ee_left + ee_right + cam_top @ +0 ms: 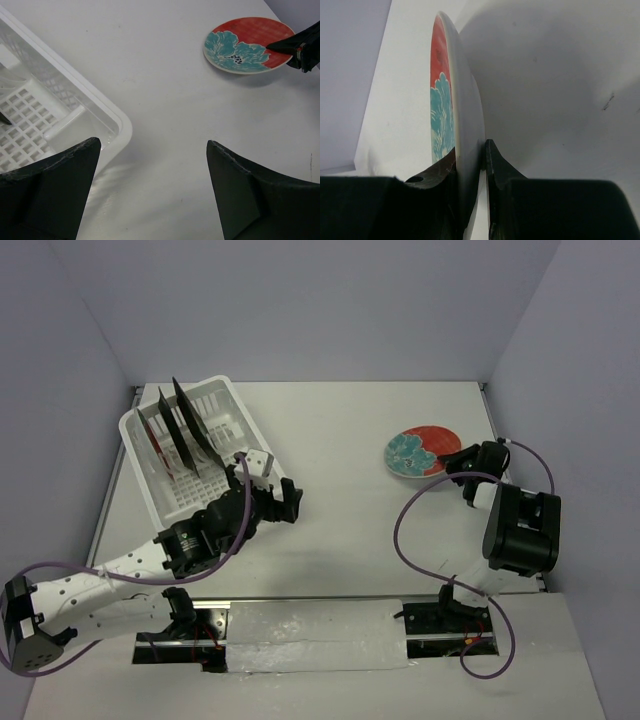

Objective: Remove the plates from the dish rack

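Left claw [152, 147] hangs released beside the near corner of the dish rack [245, 418]; plates [190, 425] stand edge-on inside, up-left of it, edges running up-left. My right claw [470, 152] clenches the rim of the red plate [415, 452] at right.

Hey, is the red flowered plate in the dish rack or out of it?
Out. The red plate is well to the right of the dish rack, over bare table, with its rim pinched by the right gripper.
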You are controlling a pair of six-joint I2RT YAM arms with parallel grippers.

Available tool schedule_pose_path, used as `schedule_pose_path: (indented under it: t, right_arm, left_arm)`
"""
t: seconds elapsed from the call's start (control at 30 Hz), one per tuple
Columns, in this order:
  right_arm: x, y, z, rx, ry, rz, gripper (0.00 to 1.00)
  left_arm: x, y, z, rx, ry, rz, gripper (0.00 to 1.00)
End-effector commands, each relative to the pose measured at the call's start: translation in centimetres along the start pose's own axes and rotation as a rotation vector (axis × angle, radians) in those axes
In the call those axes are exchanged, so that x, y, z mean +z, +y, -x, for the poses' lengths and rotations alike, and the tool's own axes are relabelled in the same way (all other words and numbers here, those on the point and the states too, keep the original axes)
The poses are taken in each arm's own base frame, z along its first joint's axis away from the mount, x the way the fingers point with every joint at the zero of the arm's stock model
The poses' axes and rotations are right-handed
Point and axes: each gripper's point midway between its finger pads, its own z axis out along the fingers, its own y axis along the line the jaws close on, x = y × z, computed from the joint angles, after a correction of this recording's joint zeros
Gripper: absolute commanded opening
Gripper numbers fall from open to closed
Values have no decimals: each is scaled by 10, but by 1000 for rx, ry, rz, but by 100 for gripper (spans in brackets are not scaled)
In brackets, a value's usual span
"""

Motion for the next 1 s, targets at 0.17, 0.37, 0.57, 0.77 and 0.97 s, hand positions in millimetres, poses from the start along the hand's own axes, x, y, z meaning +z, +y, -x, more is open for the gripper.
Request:
schedule_pose_path:
  t: [0.17,0.37,0.57,0.77,0.97]
  right_arm:
    - [10,33,46,5,-101,124,0]
    - [20,15,23,53,19,67,26]
    - [17,-7,6,86,89,-27,48]
    - [12,-21,4,85,116,-133,65]
    - [-10,-52,3,104,146,-386,74]
  left_arm:
    - [-5,4,21,-30,-66,26,100]
    - [-8,1,23,-32,-65,3,99]
    - [-9,5,24,-34,-70,21,99]
    - [-9,25,26,-41,-86,139,100]
    - [-9,35,24,-38,-92,193,100]
